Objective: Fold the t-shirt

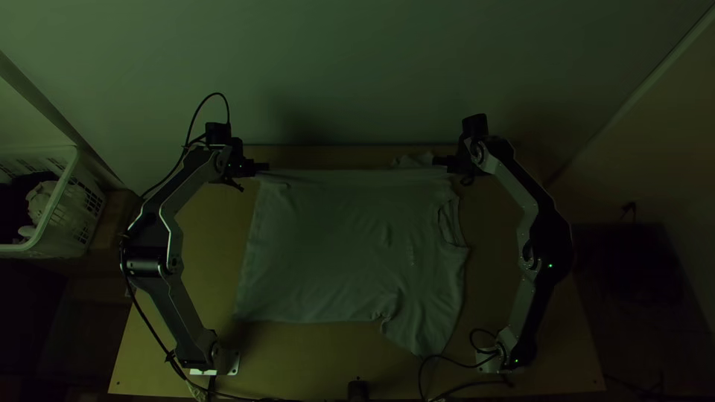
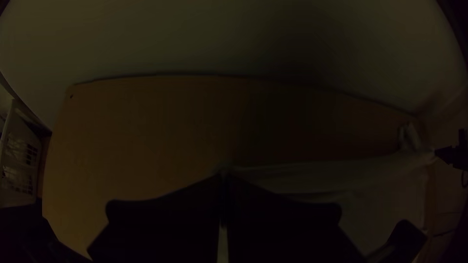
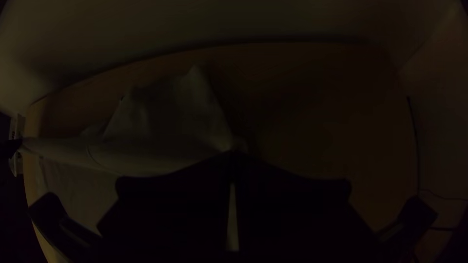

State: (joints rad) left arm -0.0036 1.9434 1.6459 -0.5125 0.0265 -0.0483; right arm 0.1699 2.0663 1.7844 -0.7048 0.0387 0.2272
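T-shirt point(image 1: 335, 253) lies mostly spread on the wooden table point(image 1: 298, 357), its far edge drawn taut between the left gripper point(image 1: 262, 167) and right gripper point(image 1: 441, 161), each clenched on the cloth. Folding seems barely begun, the main folds all left to make. Beyond rises a pale wall point(image 1: 357, 74); a white basket point(image 1: 59, 195) stands off the table's left side.

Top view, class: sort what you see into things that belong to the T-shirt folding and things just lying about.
Part of the job:
- T-shirt, mostly spread
- left tool, gripping it
- right tool, gripping it

Lying about:
- basket
- cloths inside it
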